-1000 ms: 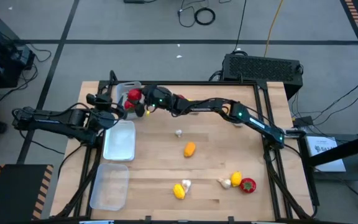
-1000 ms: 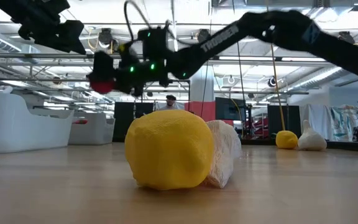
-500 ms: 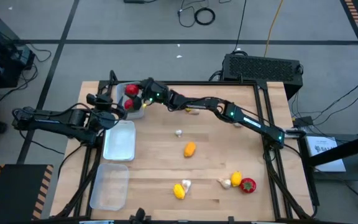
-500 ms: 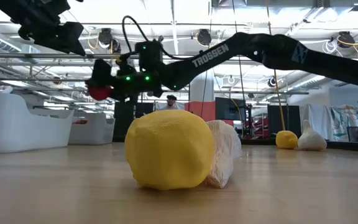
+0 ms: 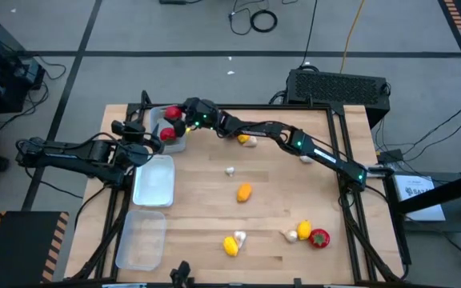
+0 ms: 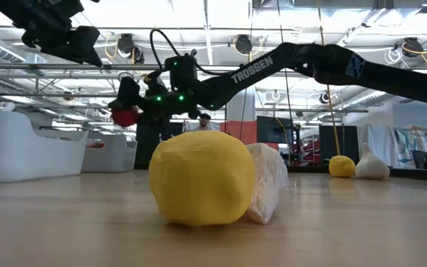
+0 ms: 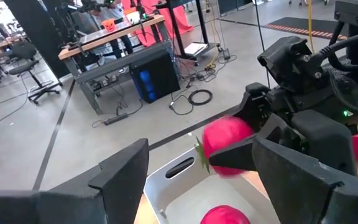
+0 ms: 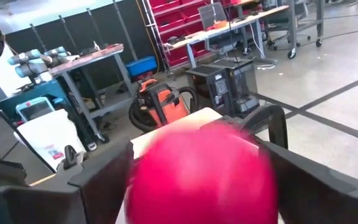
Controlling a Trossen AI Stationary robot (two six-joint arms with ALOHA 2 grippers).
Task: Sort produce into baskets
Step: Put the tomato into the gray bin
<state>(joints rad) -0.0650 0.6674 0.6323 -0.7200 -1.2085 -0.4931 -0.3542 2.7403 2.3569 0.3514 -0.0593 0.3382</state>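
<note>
My right gripper (image 5: 178, 118) reaches across to the table's far left and is letting go of a red round piece (image 5: 170, 114), above the far tray (image 5: 160, 120). It also shows in the low view (image 6: 124, 116) and in the left wrist view (image 7: 225, 146). A second red piece (image 5: 169, 134) lies in that tray. My left gripper (image 5: 140, 138) is open and empty beside the tray's left side, and its fingers stand wide apart in its wrist view (image 7: 201, 183). Two more pale trays (image 5: 153, 180) (image 5: 141, 240) lie along the left edge. My right gripper has the red round piece loose between its two fingers. The fingers come from the table's right, nearly level. The piece is lifted clear, above the far tray's inside (image 7: 185, 186).
Loose produce lies on the wood. There is a yellow-orange piece (image 5: 244, 192), a small whitish bulb (image 5: 230, 170), a yellow piece with a bulb (image 5: 231, 244) near the front, a bulb, a yellow and a red piece (image 5: 319, 238) at the front right, and one pair (image 5: 246, 141) under the right arm.
My right gripper has carried the red piece toward the table's far left, from the far tray's right rim to above the tray. It has opened wider to let go of the piece.
</note>
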